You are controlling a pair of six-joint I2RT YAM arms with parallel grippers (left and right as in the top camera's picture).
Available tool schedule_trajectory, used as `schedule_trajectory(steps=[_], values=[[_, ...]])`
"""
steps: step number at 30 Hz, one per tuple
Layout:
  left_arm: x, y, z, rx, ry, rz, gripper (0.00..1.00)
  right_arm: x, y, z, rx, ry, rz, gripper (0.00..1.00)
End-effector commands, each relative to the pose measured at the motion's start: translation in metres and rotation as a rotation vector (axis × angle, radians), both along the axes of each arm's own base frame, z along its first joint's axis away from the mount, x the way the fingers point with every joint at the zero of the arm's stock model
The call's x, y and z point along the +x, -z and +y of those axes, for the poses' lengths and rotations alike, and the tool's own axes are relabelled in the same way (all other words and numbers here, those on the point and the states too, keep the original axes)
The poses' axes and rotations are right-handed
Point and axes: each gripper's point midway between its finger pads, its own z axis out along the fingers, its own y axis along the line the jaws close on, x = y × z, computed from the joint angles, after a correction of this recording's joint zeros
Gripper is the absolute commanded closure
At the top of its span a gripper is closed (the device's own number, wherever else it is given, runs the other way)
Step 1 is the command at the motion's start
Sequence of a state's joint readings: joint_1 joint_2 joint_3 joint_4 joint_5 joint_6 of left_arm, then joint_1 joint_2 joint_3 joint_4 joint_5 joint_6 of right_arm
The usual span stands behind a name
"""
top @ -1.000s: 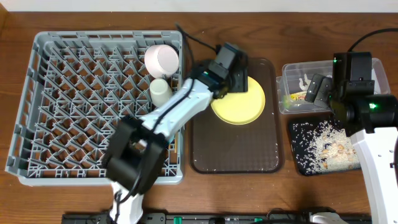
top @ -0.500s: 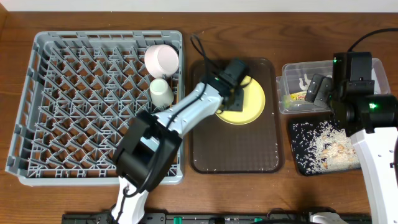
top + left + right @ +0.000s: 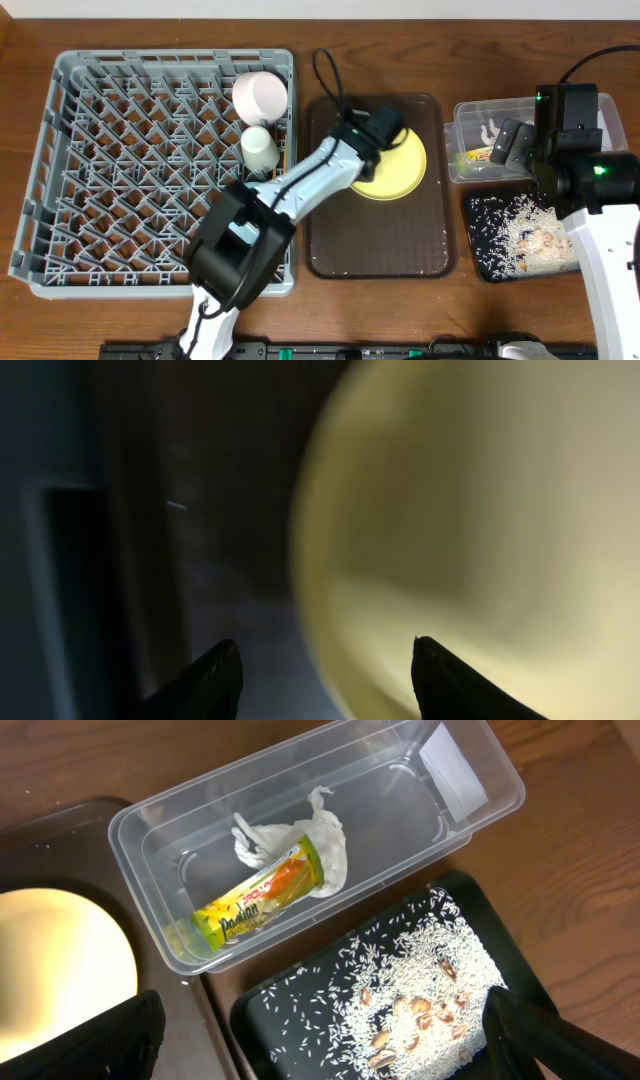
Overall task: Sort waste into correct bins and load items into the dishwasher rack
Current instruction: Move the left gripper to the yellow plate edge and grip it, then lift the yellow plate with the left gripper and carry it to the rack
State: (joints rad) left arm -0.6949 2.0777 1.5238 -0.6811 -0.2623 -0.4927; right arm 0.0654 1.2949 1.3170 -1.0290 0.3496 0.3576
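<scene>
The yellow plate [image 3: 405, 170] lies on a dark brown serving tray [image 3: 380, 240]. My left gripper [image 3: 383, 128] is low over the plate's left rim. In the left wrist view the plate [image 3: 480, 510] fills the right side, and the left gripper [image 3: 325, 655] is open with the rim running between its fingertips. The grey dishwasher rack [image 3: 100, 180] holds a pale pink cup [image 3: 260, 95] on its side and a small white cup [image 3: 259, 148]. My right gripper [image 3: 335, 1040] hangs open above the clear tub.
The clear tub [image 3: 150, 820] at the back right holds the green-and-orange wrapper [image 3: 262, 895] and a crumpled white tissue [image 3: 300, 835]. The left arm stretches from the front across the rack's right edge. Bare wooden table surrounds the rack and trays.
My left gripper has moved from the tray's back edge down onto the plate's left rim, and its jaws have narrowed a little. The right arm has not moved.
</scene>
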Motion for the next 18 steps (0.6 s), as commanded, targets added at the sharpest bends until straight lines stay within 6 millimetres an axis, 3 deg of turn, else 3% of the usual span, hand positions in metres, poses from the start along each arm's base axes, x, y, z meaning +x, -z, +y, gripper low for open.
schedule_trajectory(steps=[1, 7, 13, 18], values=[[0.002, 0.010, 0.016, 0.019, -0.022, 0.015, 0.43, -0.001, -0.004, -0.003, -0.017, 0.004, -0.006, 0.01], [-0.004, 0.033, -0.002, -0.092, 0.016, 0.105, 0.44, -0.001, -0.004, -0.003, -0.017, 0.004, -0.006, 0.01], [-0.002, 0.035, -0.004, -0.097, 0.017, 0.102, 0.55, -0.001, -0.004, -0.003, -0.017, 0.004, -0.006, 0.01], [-0.004, 0.041, -0.004, -0.090, 0.016, 0.112, 0.56, -0.001, -0.004, -0.003, -0.017, 0.004, -0.006, 0.01]])
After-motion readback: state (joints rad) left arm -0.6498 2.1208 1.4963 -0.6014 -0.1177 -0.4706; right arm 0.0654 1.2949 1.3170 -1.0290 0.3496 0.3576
